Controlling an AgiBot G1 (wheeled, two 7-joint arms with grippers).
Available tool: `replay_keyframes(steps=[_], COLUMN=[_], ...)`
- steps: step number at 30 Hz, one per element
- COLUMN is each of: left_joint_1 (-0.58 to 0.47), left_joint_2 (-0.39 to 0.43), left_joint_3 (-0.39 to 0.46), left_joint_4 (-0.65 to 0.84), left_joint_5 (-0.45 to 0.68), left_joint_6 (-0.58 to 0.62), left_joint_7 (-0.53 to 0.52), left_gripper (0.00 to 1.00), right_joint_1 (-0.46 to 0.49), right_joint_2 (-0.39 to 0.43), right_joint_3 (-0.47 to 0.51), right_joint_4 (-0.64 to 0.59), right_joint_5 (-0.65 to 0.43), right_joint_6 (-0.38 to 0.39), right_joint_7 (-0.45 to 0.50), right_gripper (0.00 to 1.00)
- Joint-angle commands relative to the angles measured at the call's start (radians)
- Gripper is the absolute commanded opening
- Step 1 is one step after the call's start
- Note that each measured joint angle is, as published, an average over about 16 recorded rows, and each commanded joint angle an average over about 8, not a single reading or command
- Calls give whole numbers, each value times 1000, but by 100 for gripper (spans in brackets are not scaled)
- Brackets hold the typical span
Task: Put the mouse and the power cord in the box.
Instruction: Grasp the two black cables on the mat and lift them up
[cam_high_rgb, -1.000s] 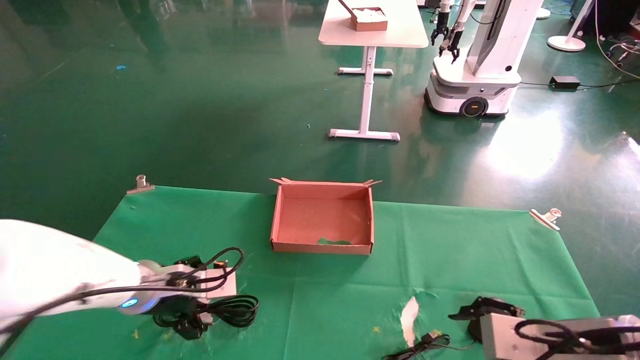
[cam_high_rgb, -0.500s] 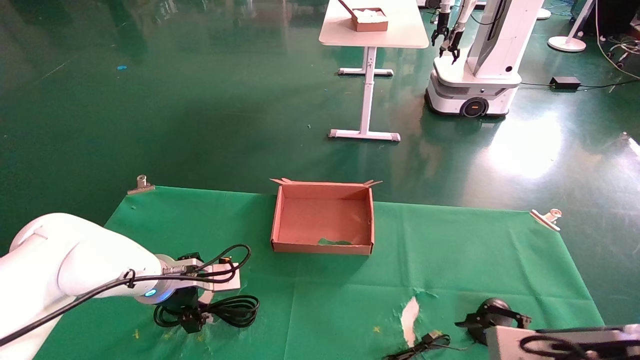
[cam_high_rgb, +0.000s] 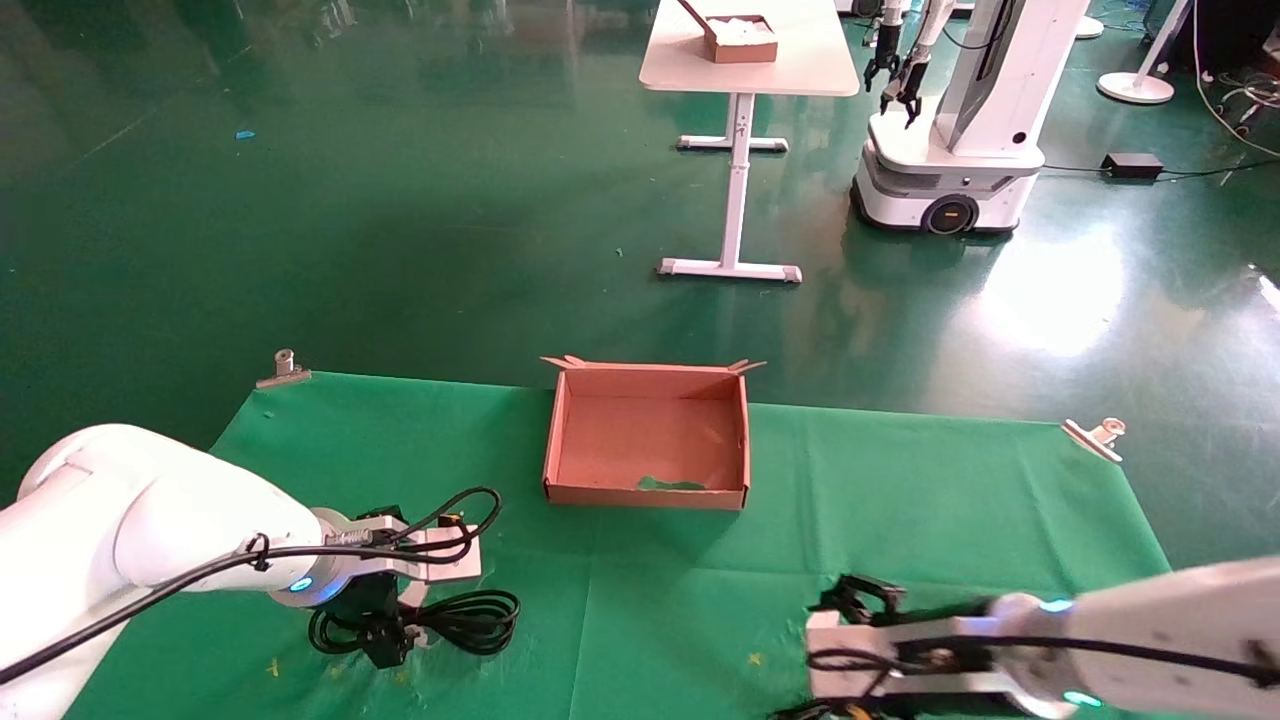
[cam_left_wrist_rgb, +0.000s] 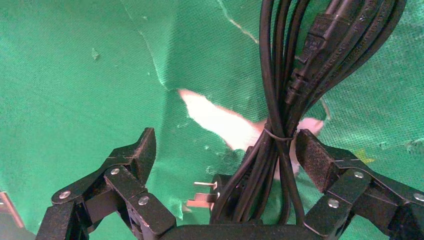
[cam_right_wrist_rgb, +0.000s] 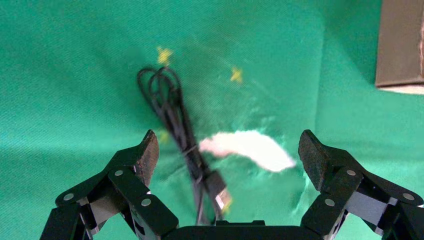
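**Two grippers low over the cloth, tray unfilled**

Two arms worked at the near edge of the green cloth-covered table (cam_high_rgb: 640, 600), with open cloth between them and more around the shallow brown cardboard box (cam_high_rgb: 646, 437) standing at the far edge. Its floor showed only a green scrap. The thick black coiled power cord (cam_high_rgb: 440, 622) lay at the near left; the left gripper (cam_left_wrist_rgb: 225, 157) hovered directly over it, jaws spread wide to either side of the tied bundle, not touching. The right gripper (cam_right_wrist_rgb: 227, 155), also spread wide, hung above a thin black bundled cable with a flat plug (cam_right_wrist_rgb: 182, 135) beside a white tear in the cloth (cam_right_wrist_rgb: 247, 149). The mouse body was not visible.
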Motion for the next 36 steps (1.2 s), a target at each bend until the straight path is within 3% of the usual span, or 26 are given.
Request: replay_keyframes(steps=[1, 7, 10, 15, 17, 19, 36], left_joint_1=[0, -1, -1, -1, -1, -1, -1], left_joint_2=[0, 1, 1, 1, 2, 2, 1], left_joint_3=[0, 0, 0, 0, 0, 0, 0], left_joint_4=[2, 3, 4, 5, 5, 6, 5], left_joint_5=[0, -1, -1, 0, 0, 0, -3], left_joint_6=[0, -1, -1, -2, -2, -2, -2], left_joint_7=[1, 2, 2, 2, 2, 2, 3], left_gripper=[100, 100, 95, 37, 13, 1, 0], right_joint_1=[13, 27, 30, 33, 33, 34, 32], right_joint_2=[-41, -82, -91, -102, -105, -107, -101], right_joint_3=[-20, -46, -51, -51, -50, -49, -49], right_joint_4=[-23, -81, -104, -129, -135, -139, -128], right_joint_5=[-37, -83, -97, -106, -105, -104, -101], right_joint_6=[3, 1, 6, 13, 14, 14, 14], right_joint_7=[9, 16, 21, 31, 33, 34, 30], right_gripper=[100, 98, 63, 2, 0, 0, 0])
